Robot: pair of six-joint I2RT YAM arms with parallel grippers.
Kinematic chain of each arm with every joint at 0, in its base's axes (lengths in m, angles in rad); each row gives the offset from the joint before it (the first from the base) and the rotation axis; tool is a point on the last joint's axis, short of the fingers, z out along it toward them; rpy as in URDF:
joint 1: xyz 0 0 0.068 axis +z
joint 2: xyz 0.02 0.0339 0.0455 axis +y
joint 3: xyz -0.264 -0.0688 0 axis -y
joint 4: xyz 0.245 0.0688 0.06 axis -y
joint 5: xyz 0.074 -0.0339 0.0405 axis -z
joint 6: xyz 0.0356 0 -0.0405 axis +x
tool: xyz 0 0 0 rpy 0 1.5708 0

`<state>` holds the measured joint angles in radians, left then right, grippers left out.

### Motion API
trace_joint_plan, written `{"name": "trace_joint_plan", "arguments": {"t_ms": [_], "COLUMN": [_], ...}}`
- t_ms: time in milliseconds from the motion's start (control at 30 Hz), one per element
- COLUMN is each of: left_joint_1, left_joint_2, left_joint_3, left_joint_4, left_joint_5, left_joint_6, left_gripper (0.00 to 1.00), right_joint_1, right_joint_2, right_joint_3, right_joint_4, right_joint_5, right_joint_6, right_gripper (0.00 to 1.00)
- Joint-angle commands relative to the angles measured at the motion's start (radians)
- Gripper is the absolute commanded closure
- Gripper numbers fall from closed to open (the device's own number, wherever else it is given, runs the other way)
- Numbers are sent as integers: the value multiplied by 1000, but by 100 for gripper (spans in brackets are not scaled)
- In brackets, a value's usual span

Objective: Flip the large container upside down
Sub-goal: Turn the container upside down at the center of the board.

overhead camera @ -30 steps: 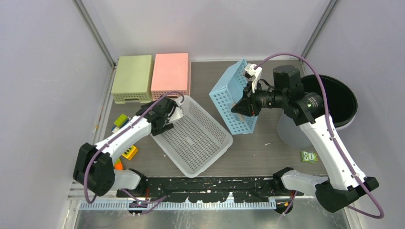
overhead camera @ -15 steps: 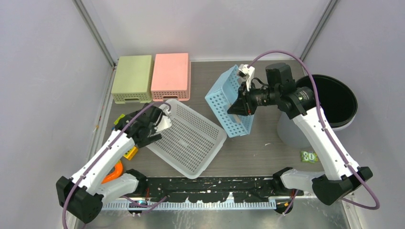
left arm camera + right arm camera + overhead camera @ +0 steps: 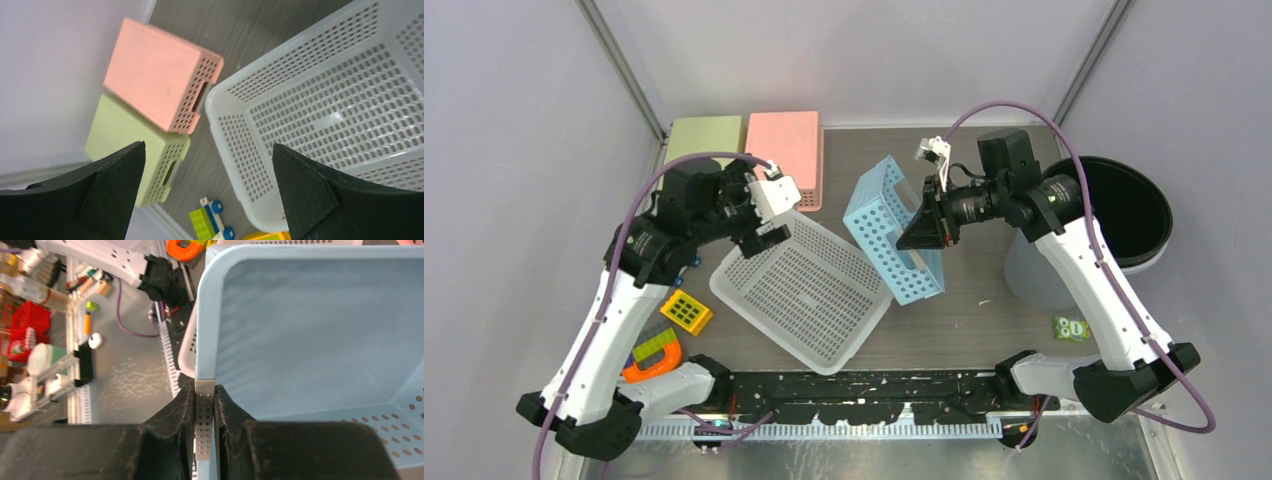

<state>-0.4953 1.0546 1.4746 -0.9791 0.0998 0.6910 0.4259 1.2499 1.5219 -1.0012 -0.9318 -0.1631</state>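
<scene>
From above, the white basket (image 3: 804, 290), which I take to be the large container, sits open side up on the table (image 3: 984, 310), skewed to its edges, in front of the pink box (image 3: 784, 155) and green box (image 3: 699, 140). The left gripper (image 3: 769, 215) hovers over its far-left corner, touching nothing. The right gripper (image 3: 924, 225) holds a blue basket (image 3: 879, 225) tipped on edge just beside the white one.

The left wrist view shows both fingers (image 3: 100, 190) spread wide with nothing between them, and the rounded corner and rim of the white basket below.

The right wrist view shows the fingers (image 3: 177, 415) closed on the blue basket's pale grey-beige handle.

The white basket looks light, thin and somewhat springy, with a smooth rim that could slip. Pinching a side wall just under the rim, near the middle of a long side, should serve best.
</scene>
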Motion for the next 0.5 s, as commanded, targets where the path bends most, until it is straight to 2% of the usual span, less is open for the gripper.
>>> {"name": "trace_joint_plan", "arguments": {"t_ms": [0,67,167,300,467], "left_joint_1": [2,1,1,1,1], "left_joint_2": [74,90,114,147,189], "left_joint_3": [18,24,68,156,269], "left_joint_4": [54,75,95,109,92], "left_joint_5": [247,295,360,440,543], "left_joint_6": [-1,-10,-31,-73,-81], "left_gripper": [0,0,0,0,0], "right_joint_1": [-41,-59,-68,-70,-70], "right_joint_2": [-35,-13,46,125,177], "right_joint_3": [-11,-20,16,83,140], "right_joint_4": [196,259,244,155,36], "right_joint_5": [-125,-139,-150,-146,-36], "right_joint_6": [152,229,249,211,112], "right_gripper": [99,99,99,99,99]}}
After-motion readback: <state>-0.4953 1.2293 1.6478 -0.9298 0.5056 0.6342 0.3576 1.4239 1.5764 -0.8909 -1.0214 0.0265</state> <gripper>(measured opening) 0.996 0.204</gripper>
